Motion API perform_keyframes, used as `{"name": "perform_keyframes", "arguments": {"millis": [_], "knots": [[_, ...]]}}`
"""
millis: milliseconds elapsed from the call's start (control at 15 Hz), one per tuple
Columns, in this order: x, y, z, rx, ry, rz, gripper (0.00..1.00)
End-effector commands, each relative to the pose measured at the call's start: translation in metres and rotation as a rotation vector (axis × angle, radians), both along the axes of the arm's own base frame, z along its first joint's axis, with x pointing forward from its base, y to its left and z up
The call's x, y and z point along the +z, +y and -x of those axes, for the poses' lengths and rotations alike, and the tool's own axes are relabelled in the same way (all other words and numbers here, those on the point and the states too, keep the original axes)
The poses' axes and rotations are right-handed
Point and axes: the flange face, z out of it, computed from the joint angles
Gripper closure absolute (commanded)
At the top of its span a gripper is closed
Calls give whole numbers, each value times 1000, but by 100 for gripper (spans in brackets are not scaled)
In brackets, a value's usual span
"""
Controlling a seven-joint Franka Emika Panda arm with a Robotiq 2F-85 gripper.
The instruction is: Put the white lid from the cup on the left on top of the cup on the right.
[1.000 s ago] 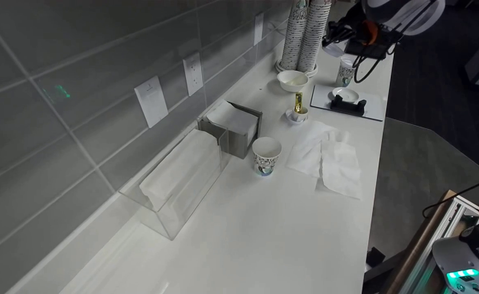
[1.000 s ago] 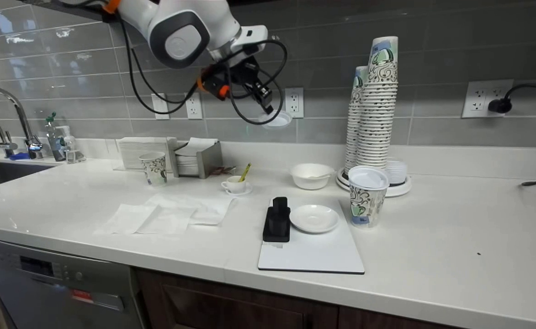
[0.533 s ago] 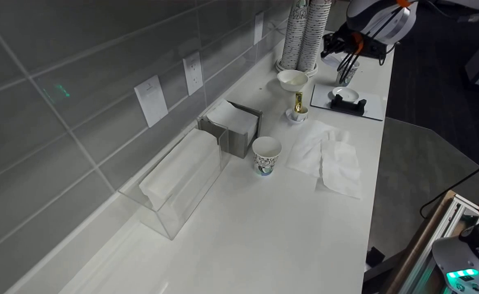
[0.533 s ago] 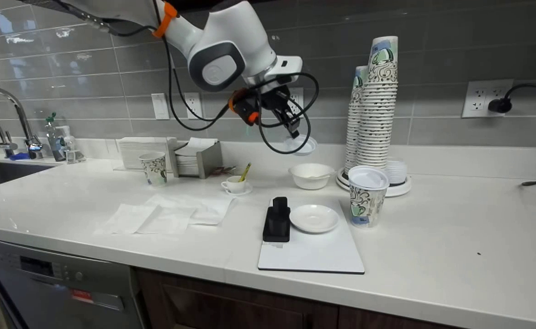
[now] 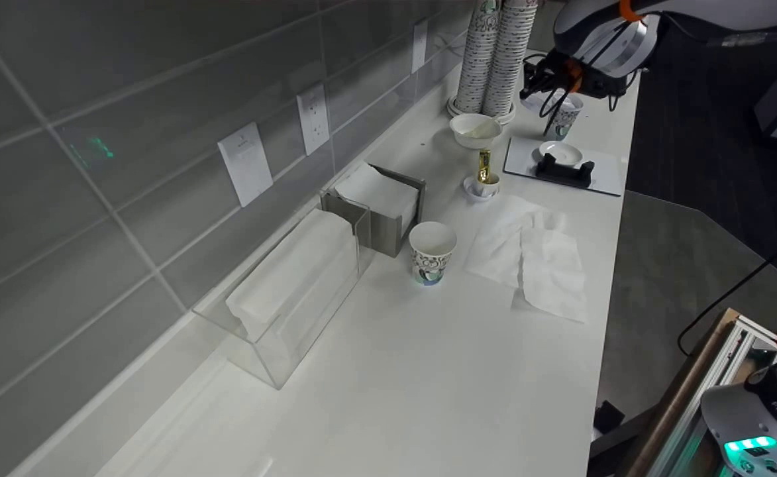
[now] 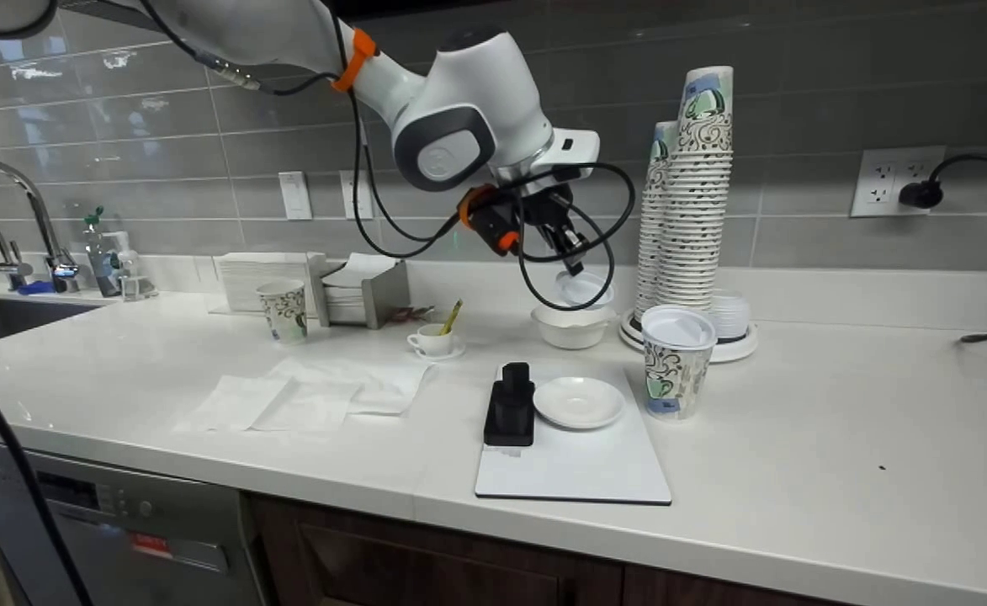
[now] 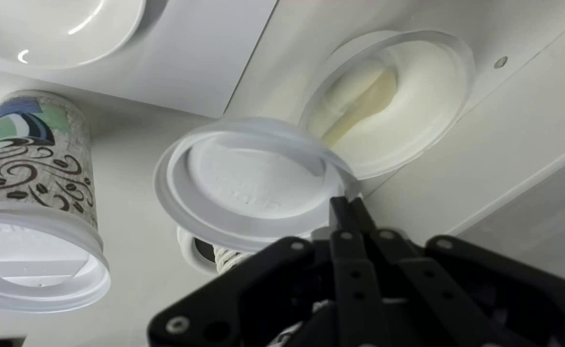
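My gripper [image 6: 574, 266] is shut on the rim of a white lid [image 6: 586, 291] and holds it above the counter, in front of the wall. In the wrist view the fingertips [image 7: 349, 199] pinch the right edge of the lid [image 7: 256, 178], which is tilted. The right patterned cup [image 6: 671, 383] stands upright with a white lid [image 6: 680, 324] on it. It shows at the left in the wrist view [image 7: 36, 159], apart from the held lid. The left patterned cup [image 6: 284, 311] stands open, far from my gripper; it also shows in an exterior view [image 5: 433, 258].
A white bowl [image 6: 571, 330] with a spoon is just below the held lid. Tall cup stacks [image 6: 687, 227] stand behind the right cup. A board [image 6: 577, 471] bears a saucer [image 6: 579, 402] and black holder [image 6: 510, 412]. A small cup [image 6: 434, 341] and napkins [image 6: 291, 396] lie further left.
My gripper has moved down and toward the right cup with the lid in it, from in front of the wall outlet to just above the bowl. The cups have not moved.
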Motion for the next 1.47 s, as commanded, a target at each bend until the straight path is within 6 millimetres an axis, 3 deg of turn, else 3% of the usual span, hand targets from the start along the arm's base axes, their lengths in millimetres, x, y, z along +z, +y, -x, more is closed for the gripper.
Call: {"name": "perform_keyframes", "arguments": {"millis": [0,400,1067,1400], "knots": [[7,-24,-15,13,-33,39,100],[35,-45,-18,-43,-91,230,100],[38,-105,4,-272,-103,120,100],[27,-106,6,-313,-63,46,100]]}}
